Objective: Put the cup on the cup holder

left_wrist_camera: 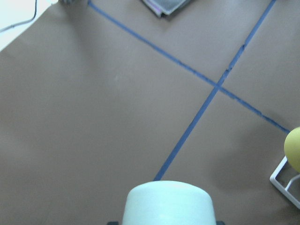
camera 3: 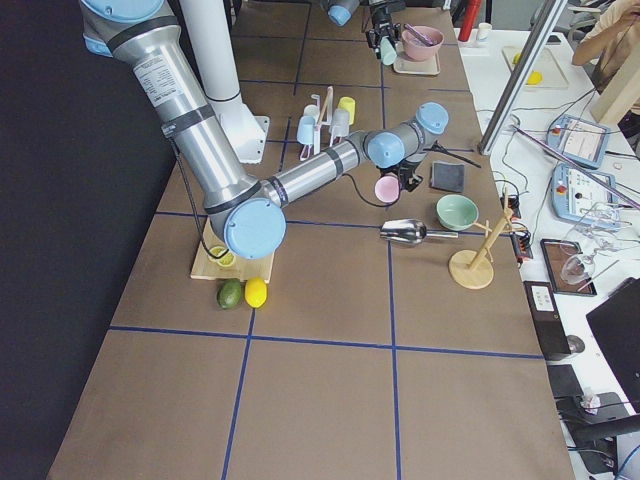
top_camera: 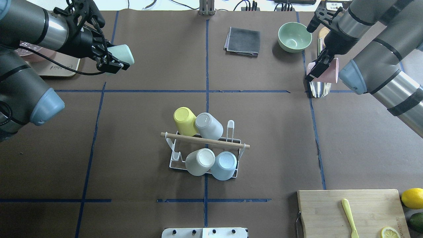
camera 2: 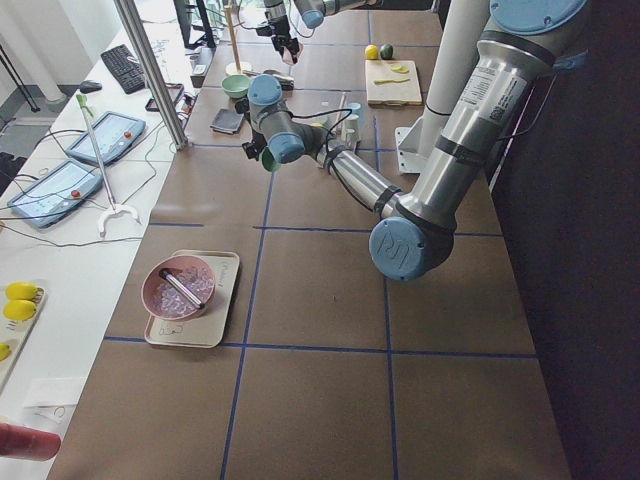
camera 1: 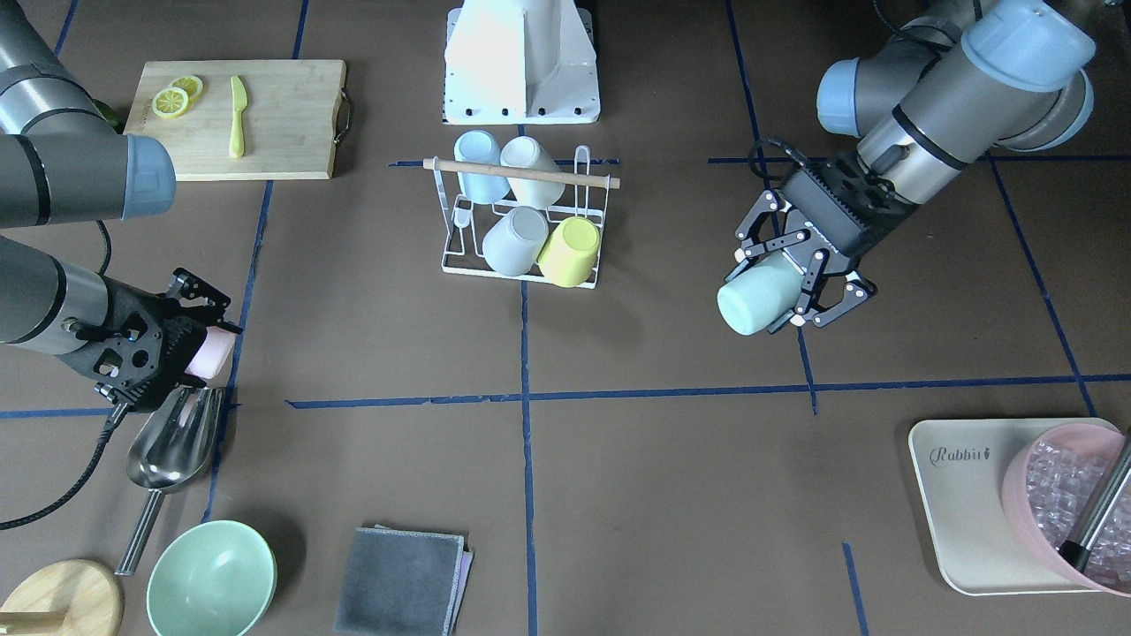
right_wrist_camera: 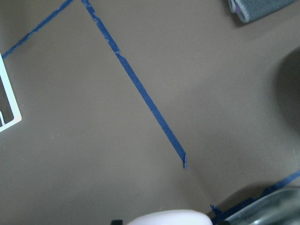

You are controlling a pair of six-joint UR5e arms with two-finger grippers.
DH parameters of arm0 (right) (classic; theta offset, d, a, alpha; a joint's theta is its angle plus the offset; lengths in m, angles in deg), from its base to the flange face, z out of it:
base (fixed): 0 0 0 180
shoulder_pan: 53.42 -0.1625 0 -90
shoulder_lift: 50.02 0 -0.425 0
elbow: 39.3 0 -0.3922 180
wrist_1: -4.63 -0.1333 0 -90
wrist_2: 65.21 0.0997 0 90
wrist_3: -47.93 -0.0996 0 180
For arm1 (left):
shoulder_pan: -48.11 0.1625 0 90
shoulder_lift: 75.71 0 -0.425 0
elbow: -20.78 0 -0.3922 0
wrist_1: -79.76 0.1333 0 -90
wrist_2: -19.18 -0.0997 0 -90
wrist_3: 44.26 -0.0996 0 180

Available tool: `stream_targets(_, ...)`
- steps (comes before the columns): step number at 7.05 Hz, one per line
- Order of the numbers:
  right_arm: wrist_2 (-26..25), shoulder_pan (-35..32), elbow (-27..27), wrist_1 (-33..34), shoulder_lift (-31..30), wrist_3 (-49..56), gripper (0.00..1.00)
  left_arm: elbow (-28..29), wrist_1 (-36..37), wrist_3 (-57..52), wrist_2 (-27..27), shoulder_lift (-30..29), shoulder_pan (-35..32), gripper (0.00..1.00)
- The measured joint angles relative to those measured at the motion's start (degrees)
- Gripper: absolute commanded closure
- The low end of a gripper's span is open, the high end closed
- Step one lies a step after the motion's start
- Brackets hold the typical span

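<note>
The cup holder [camera 1: 588, 181] is a white wire rack with a wooden rod handle, standing mid-table; it also shows in the overhead view [top_camera: 205, 141]. Several cups sit upside down on its prongs: yellow [top_camera: 184, 121], grey [top_camera: 209, 125], white [top_camera: 200, 161] and light blue [top_camera: 224, 165]. My left gripper [top_camera: 116, 61] is shut on a mint cup [camera 1: 753, 299], held on its side above the table, well away from the rack. My right gripper [top_camera: 318, 70] is shut on a pink cup [top_camera: 330, 70] above a metal scoop [camera 1: 172, 450].
A cutting board [camera 1: 283, 115] with lemon slices and a yellow knife lies near the robot base. A green bowl [camera 1: 210, 579], a grey cloth [camera 1: 402, 581], a wooden stand [camera 1: 57, 601] and a tray [camera 1: 959, 495] with a pink bowl of ice line the far edge.
</note>
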Motion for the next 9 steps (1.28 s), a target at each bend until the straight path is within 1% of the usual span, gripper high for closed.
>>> stream_targets(3,-1.0,0.2,-0.5,-20.4,0.4,-4.4,1.00,-1.8,-19.0,6.6,-11.2,-0.2,9.1,0.95)
stream_targets(5,-3.5,0.5,-1.1,-35.0,0.5,-11.6,1.00,-4.8,-29.3,8.0,-17.3,0.6,15.8,0.95)
stream_targets(6,-5.9,1.4,-1.2,-42.8,0.8,-17.5,1.00,-5.8,-35.5,7.9,-21.7,1.9,20.0,0.95)
stream_targets(7,-8.5,2.6,-1.3,-50.2,0.9,-23.5,1.00,-6.2,-42.0,7.6,-26.9,4.0,24.5,0.95)
stream_targets(8,-11.3,4.0,-1.3,-57.2,0.9,-29.8,1.00,-6.2,-47.6,7.4,-31.0,6.5,27.7,0.95)
stream_targets(9,-15.2,6.1,-1.3,-63.9,0.9,-36.1,1.00,-5.6,-53.0,7.3,-33.3,8.6,30.0,0.95)
